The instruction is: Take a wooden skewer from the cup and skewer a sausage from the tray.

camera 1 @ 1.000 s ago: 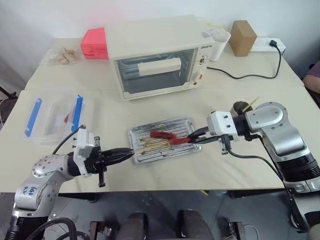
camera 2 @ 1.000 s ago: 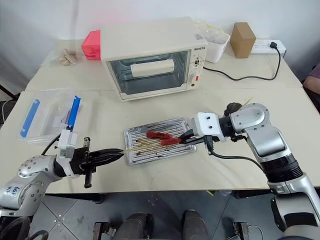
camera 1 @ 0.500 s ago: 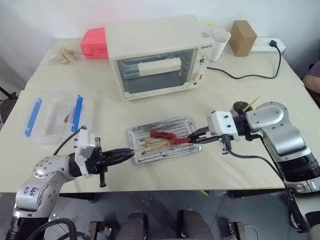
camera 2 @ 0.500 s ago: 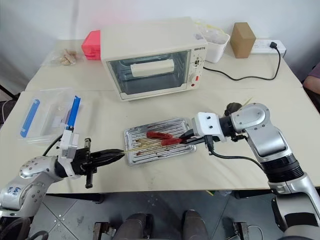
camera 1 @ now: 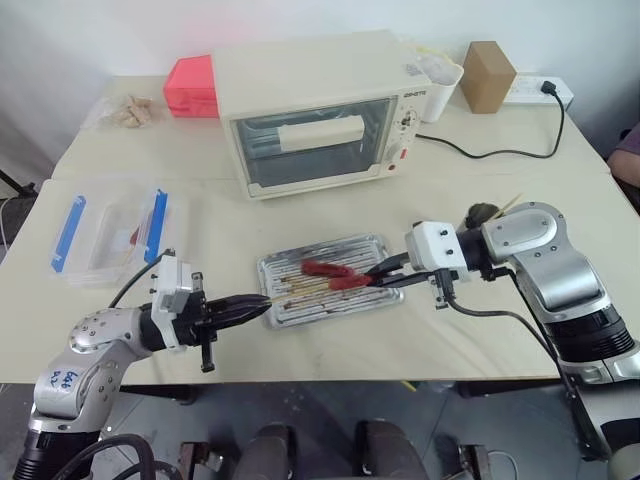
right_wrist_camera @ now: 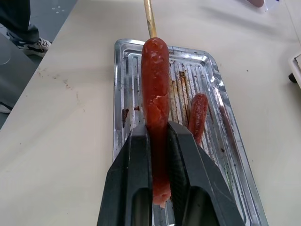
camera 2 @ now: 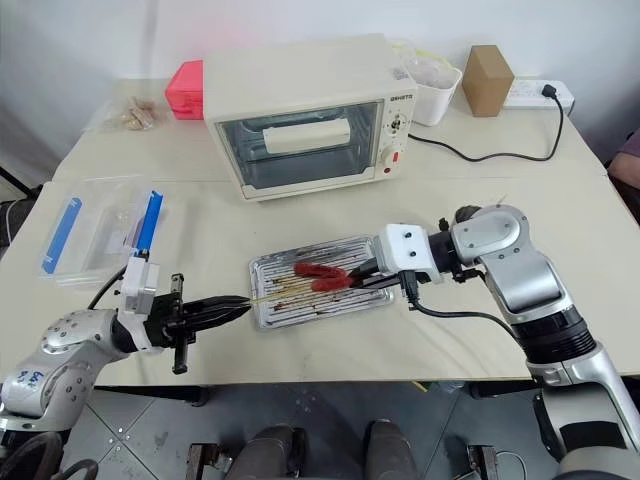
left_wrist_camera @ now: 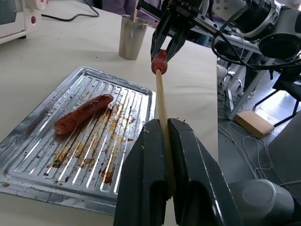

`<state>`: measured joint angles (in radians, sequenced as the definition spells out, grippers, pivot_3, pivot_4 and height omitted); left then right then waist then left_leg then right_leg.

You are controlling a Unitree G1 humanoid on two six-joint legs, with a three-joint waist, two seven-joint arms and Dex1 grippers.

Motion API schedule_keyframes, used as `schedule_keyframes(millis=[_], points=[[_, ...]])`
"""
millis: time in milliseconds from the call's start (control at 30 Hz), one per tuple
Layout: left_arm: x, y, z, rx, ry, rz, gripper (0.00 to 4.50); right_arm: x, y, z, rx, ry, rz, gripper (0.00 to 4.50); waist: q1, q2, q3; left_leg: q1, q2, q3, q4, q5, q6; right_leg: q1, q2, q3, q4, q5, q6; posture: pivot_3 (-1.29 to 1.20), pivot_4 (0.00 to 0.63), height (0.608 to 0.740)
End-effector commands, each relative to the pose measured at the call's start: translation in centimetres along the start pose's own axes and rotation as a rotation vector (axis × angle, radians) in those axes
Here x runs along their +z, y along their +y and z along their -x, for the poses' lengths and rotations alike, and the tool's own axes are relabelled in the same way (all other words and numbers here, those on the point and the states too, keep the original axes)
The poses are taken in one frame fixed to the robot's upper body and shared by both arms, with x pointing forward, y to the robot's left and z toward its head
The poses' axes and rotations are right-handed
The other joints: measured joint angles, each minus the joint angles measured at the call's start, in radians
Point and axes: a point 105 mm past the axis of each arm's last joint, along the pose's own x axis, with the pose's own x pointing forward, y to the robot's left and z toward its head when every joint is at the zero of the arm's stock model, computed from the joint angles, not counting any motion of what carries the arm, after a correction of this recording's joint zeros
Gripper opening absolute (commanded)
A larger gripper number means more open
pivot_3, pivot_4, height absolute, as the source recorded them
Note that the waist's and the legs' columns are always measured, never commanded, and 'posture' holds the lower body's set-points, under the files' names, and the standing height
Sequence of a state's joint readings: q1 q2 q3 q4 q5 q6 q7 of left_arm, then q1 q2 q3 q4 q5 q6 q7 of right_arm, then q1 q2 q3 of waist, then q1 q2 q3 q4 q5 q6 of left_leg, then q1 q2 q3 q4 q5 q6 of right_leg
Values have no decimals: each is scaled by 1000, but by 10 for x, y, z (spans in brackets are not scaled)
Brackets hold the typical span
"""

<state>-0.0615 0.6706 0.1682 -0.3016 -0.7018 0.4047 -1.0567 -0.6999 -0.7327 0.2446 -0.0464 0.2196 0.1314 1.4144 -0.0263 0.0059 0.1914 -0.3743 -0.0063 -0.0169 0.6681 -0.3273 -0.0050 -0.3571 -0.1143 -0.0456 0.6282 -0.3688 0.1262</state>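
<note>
Skewer [left_wrist_camera: 161,101] pinched in L tool [left_wrist_camera: 165,155], tip in sausage [right_wrist_camera: 155,94] clamped by R tool [right_wrist_camera: 157,155], above tray [left_wrist_camera: 28,136].

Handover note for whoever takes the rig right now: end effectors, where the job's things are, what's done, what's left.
Left end effector: shut on the wooden skewer, held about level over the tray.
Right end effector: shut on a sausage, held lengthwise above the tray.
The skewer tip is at the sausage's near end; it looks just entered, depth not visible.
A second sausage lies in the tray.
The cup stands on the table past the tray, more sticks in it.
Done: skewer taken from the cup, sausage lifted, the two lined up.
Left: push the skewer through the sausage.
</note>
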Motion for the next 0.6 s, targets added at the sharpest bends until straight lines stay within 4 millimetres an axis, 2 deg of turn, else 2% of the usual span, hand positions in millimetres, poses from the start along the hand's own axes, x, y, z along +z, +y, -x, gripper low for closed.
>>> schedule_keyframes(millis=[33, 267, 400, 600], points=[[3, -5, -7, -36, -1, -23, 0, 17, 1, -6, 34, -13, 85, 177, 0, 0, 0, 0, 0, 0, 0, 0, 0, 0, 0, 0, 0, 0, 0, 0, 150, 740], [-1, -6, -24, -116, 27, -24, 0, 20, 5, -12, 73, 46, 87, 177, 2, 0, 0, 0, 0, 0, 0, 0, 0, 0, 1, 0, 0, 0, 0, 0, 150, 740], [-5, -2, -41, -167, 48, -35, 0, 21, 10, -13, 84, 76, 73, 177, 4, 0, 0, 0, -1, 0, 0, 0, 0, 0, 1, 0, 0, 0, 0, 0, 150, 740], [1, 8, -69, -203, 8, -42, 0, 22, 13, -16, 62, 92, 40, 177, 4, 0, 0, -1, -2, 0, 2, 0, 1, 0, 3, 0, 1, 0, 0, 0, 150, 740]])
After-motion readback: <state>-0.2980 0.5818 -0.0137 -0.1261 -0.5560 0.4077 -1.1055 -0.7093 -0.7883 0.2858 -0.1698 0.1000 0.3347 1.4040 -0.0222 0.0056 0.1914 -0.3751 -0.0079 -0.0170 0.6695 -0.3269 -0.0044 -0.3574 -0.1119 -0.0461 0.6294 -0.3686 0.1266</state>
